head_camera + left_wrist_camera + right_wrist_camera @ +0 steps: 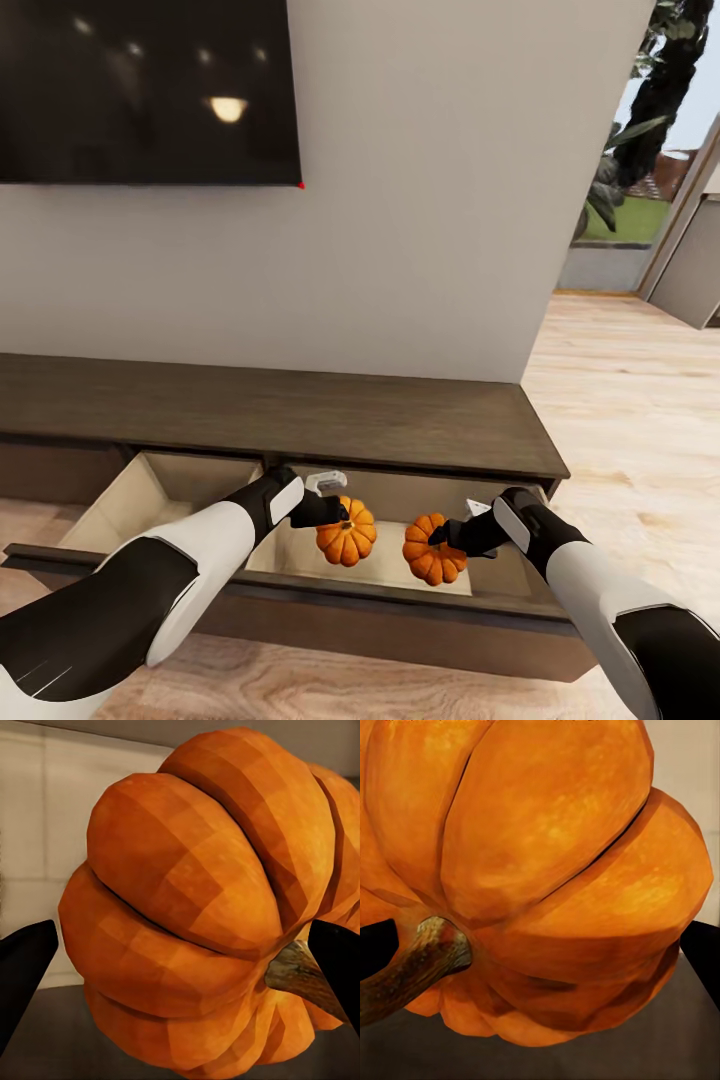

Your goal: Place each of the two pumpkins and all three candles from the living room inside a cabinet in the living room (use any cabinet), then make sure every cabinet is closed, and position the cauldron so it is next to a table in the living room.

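At the left of the head view, the open drawer (160, 490) of the low dark-brown cabinet (300, 415) shows a pale beige, bare compartment. Just to its right, the left gripper (335, 512) is closed around the left pumpkin (347, 535), which is held over the second compartment of the same pulled-out drawer. In the left wrist view the ribbed orange body (195, 907) is seen pinched between the two dark fingertips (26, 960), with the woody stem (300, 971) lying against the far finger.

Further right, the right pumpkin (433, 552) is gripped in the same way by the right gripper (450, 538), above the drawer's front part; whether either pumpkin already touches the drawer floor cannot be told. In the right wrist view its stem (412, 964) is seen pointing sideways towards one finger.

Both pumpkins are judged to be light, rigid and smooth-skinned, so some slip on the rounded ribs is to be expected. A hold across the widest part of the body, with pads seated in the grooves between ribs, is judged firmer than a hold on the thin stem. Little harm is expected from a short drop.
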Tool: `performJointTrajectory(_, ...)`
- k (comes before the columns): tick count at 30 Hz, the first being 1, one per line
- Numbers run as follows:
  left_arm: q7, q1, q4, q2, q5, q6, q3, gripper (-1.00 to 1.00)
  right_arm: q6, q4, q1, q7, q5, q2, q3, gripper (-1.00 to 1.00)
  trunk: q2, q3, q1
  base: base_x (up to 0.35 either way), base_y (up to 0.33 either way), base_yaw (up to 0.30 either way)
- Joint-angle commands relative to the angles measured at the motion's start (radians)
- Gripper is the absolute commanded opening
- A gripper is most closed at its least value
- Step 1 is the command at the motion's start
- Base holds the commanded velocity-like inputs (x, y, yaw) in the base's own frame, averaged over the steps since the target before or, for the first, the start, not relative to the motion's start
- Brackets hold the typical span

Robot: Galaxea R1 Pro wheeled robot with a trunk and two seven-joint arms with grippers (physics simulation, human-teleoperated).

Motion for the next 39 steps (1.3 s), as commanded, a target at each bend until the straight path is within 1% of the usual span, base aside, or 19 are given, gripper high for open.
performJointTrajectory(1, -0.003, 0.000, 0.000, 0.000, 0.001, 0.003, -0.006, -1.00, 0.003, -0.001, 0.000, 0.008, 0.003, -0.001, 0.005, -1.00, 0.000, -0.001, 0.000, 0.093, 0.000, 0.000)
performJointTrajectory(9, -0.004, 0.000, 0.000, 0.000, 0.001, 0.003, -0.006, -1.00, 0.003, -0.001, 0.000, 0.008, 0.003, -0.001, 0.007, -1.00, 0.000, -0.001, 0.000, 0.212, -0.045, 0.000)
performJointTrajectory(18, -0.003, -0.001, 0.000, 0.000, 0.001, 0.003, -0.006, -1.00, 0.003, 0.000, 0.000, 0.008, 0.003, -0.001, 0.006, -1.00, 0.000, -0.001, 0.000, 0.012, -0.008, 0.000)
performJointTrajectory(28, -0.003, 0.000, 0.000, 0.000, 0.001, 0.004, -0.006, -1.00, 0.003, -0.001, 0.000, 0.008, 0.004, -0.001, 0.007, -1.00, 0.000, -0.001, 0.000, 0.000, -0.234, 0.000)
performJointTrajectory(39, -0.003, -0.001, 0.000, 0.000, 0.001, 0.004, -0.006, -1.00, 0.003, 0.000, 0.000, 0.008, 0.004, 0.004, 0.007, -1.00, 0.000, -0.001, 0.000, -0.005, -0.015, 0.000)
